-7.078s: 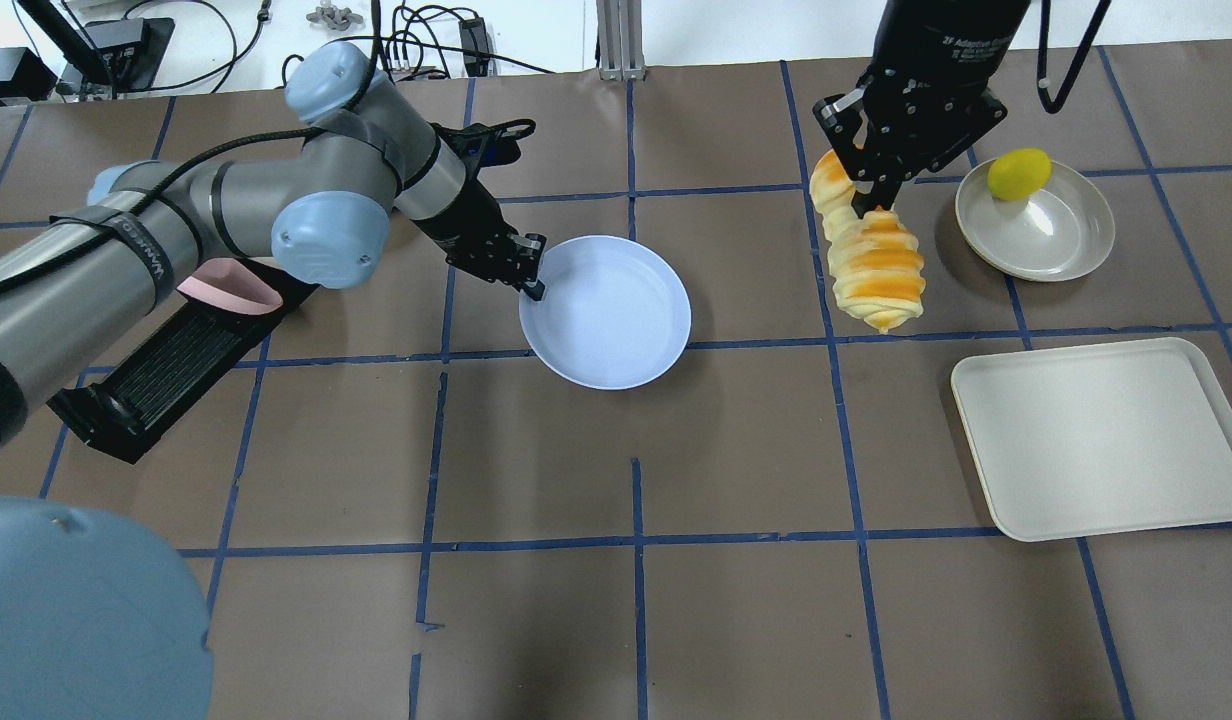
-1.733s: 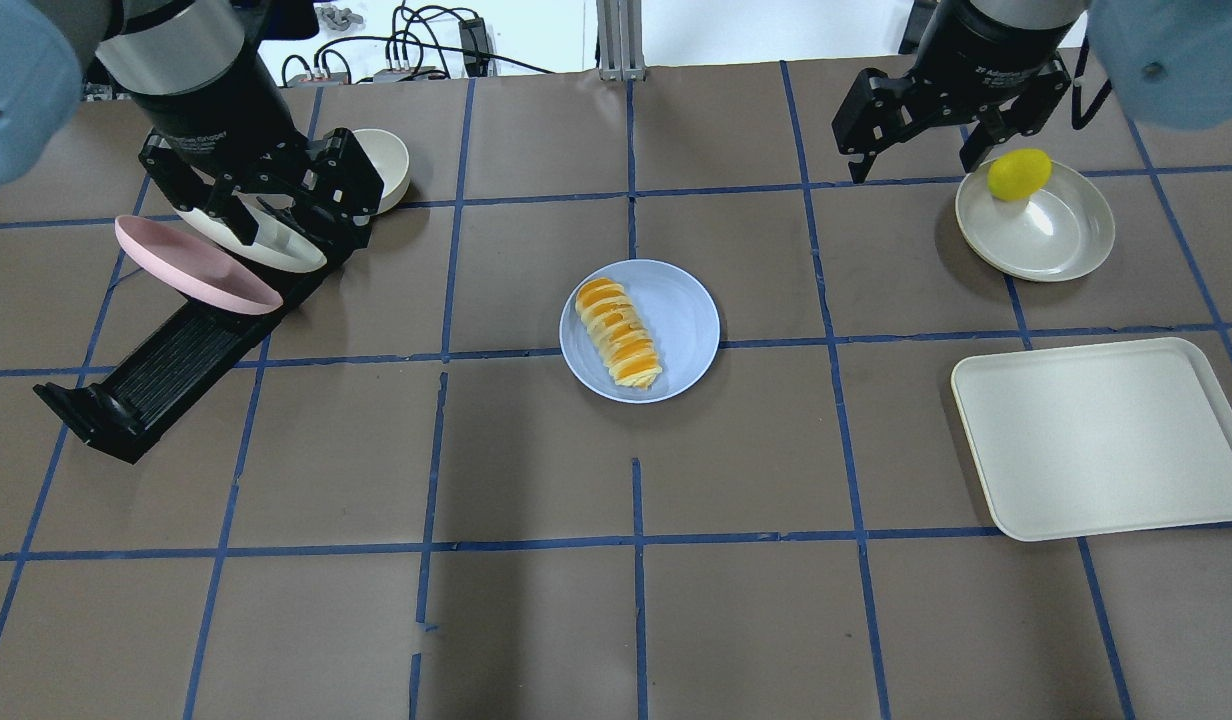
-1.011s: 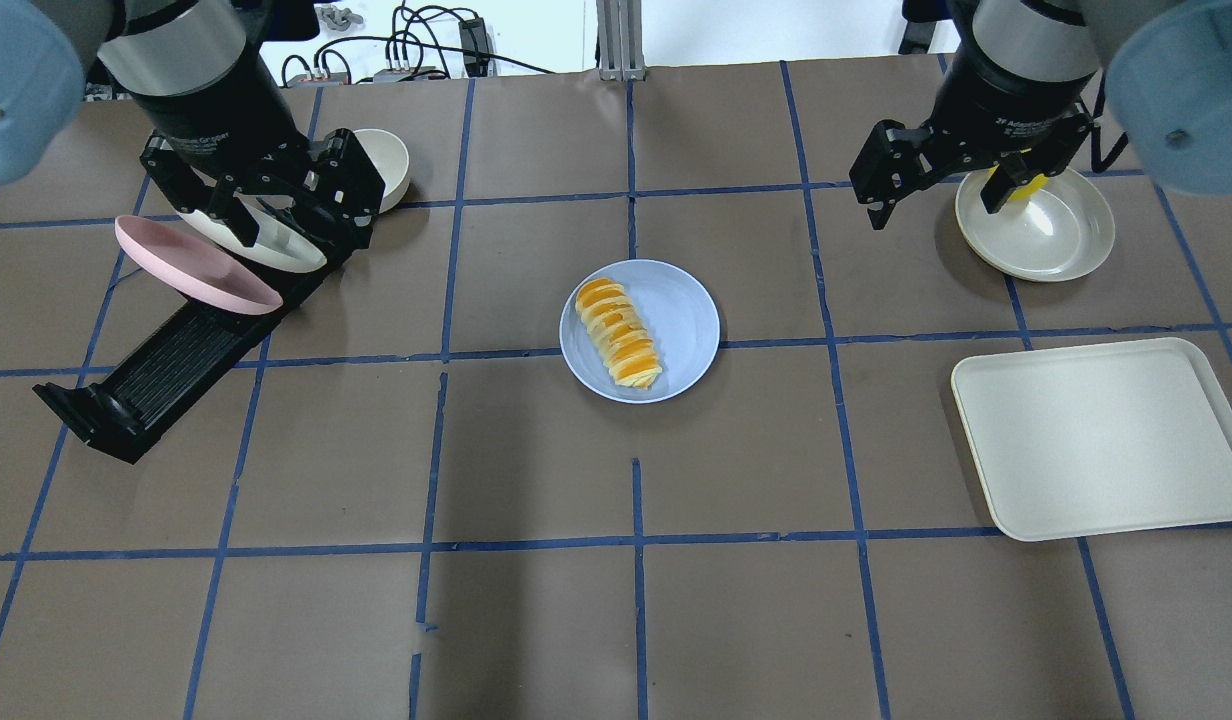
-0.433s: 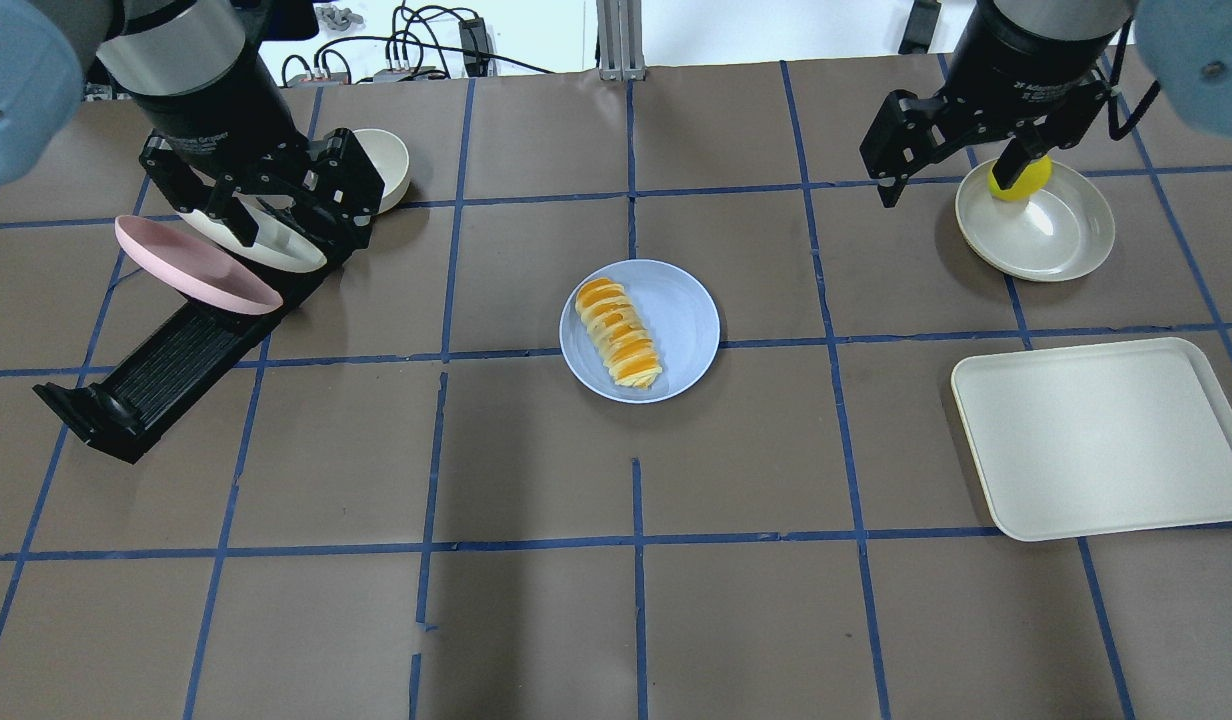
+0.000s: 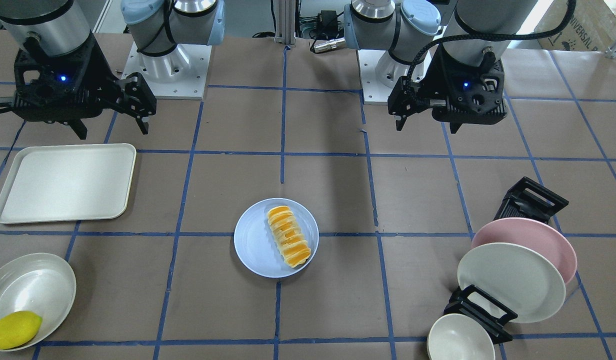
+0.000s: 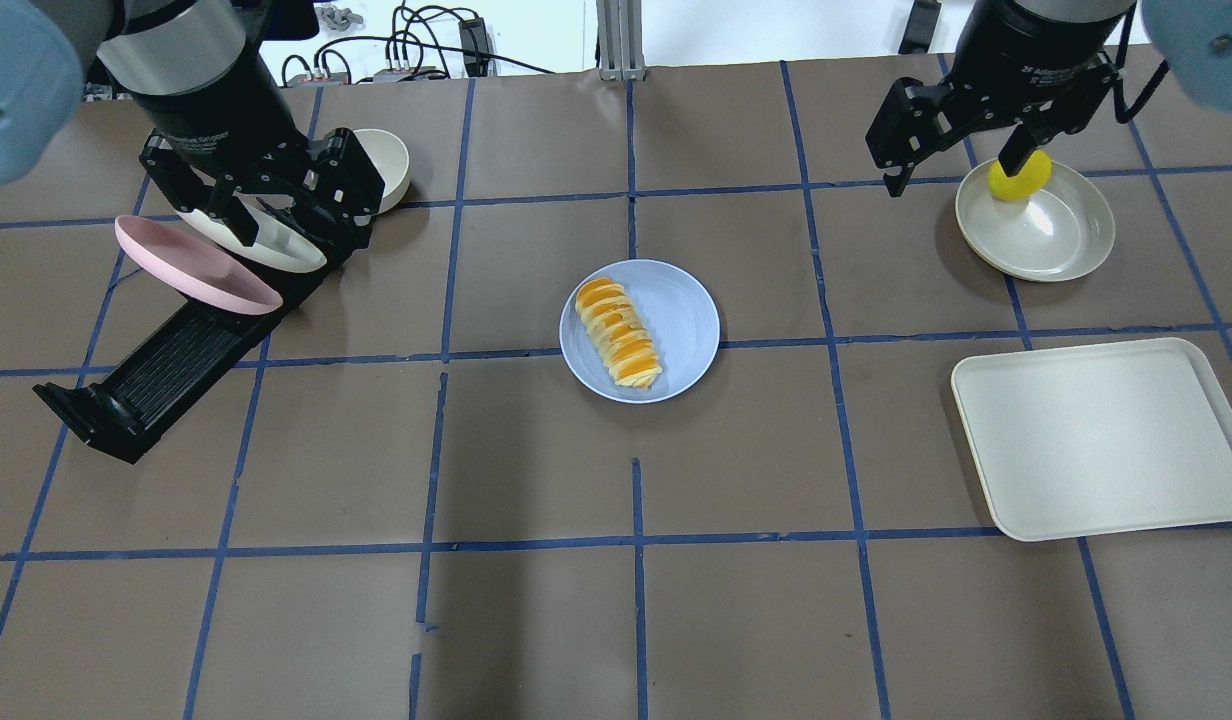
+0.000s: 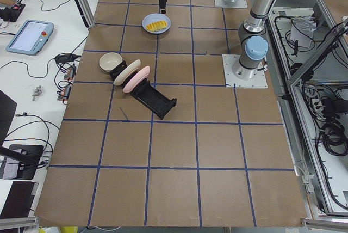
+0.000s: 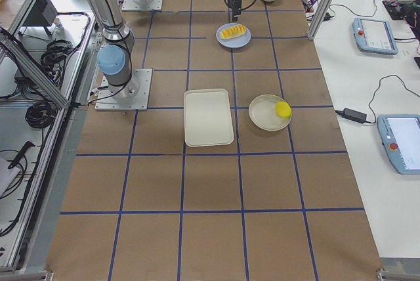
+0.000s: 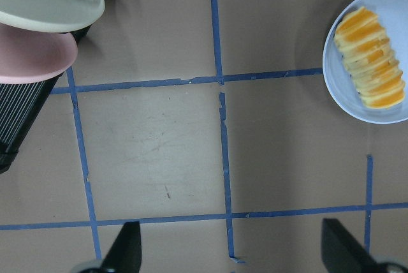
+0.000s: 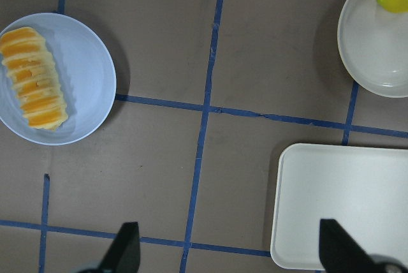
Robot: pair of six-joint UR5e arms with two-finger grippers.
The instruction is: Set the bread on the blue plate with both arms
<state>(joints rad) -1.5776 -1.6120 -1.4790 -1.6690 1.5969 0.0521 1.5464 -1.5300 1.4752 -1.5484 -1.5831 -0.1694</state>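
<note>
Overhead exterior: the bread [image 6: 618, 333] is laid fully on the plate [image 6: 684, 318]; the left gripper [image 6: 296, 225] and right gripper [image 6: 951, 176] are spread, empty, and should be withdrawn high, plate undisturbed.

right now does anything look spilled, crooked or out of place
Nothing stands out. The bread lies whole inside the blue plate, off-centre; the left gripper and right gripper are open and clear of it.

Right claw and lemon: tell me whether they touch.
Apart. The front-facing view shows the right claw well away from the lemon, which lies in the cream bowl.
</note>
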